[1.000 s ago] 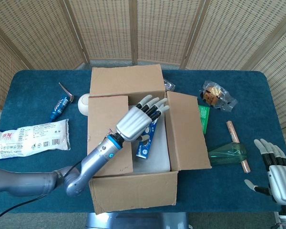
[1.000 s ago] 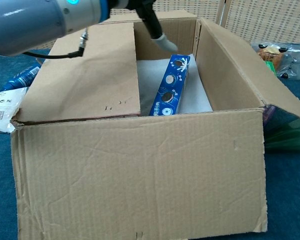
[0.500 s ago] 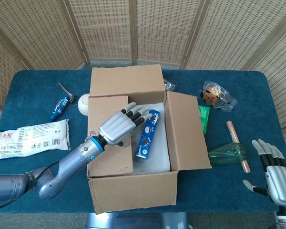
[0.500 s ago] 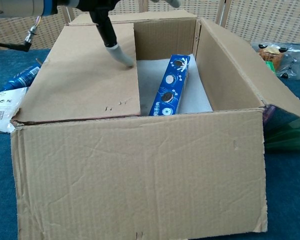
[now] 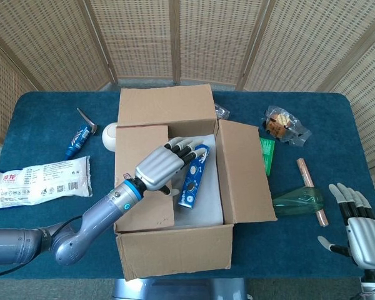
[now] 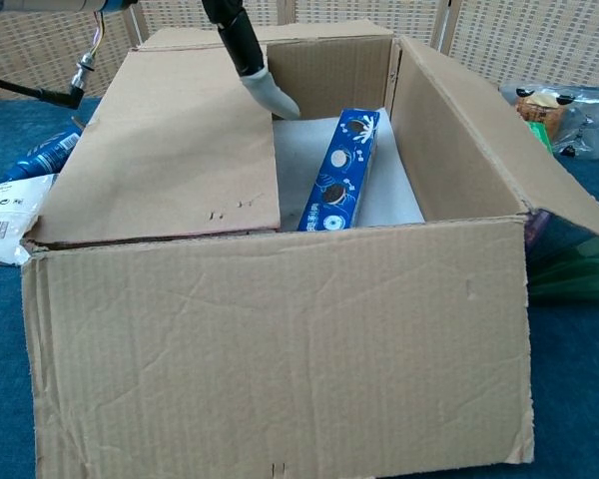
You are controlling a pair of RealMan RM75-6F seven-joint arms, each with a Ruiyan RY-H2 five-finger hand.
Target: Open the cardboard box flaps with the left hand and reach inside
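Since half a second ago, the left robot hand (image 5: pixel 164 166) has shifted right along the half-closed left flap (image 5: pixel 139 164) toward the cardboard box (image 5: pixel 175 250) opening, likely to catch the flap's edge. Its fingers are loosely spread, holding nothing, palm down. The right robot hand (image 5: pixel 361 230) rests spread and empty.

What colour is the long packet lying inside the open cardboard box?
The packet is blue with dark round biscuits pictured on it, clearest in the chest view.
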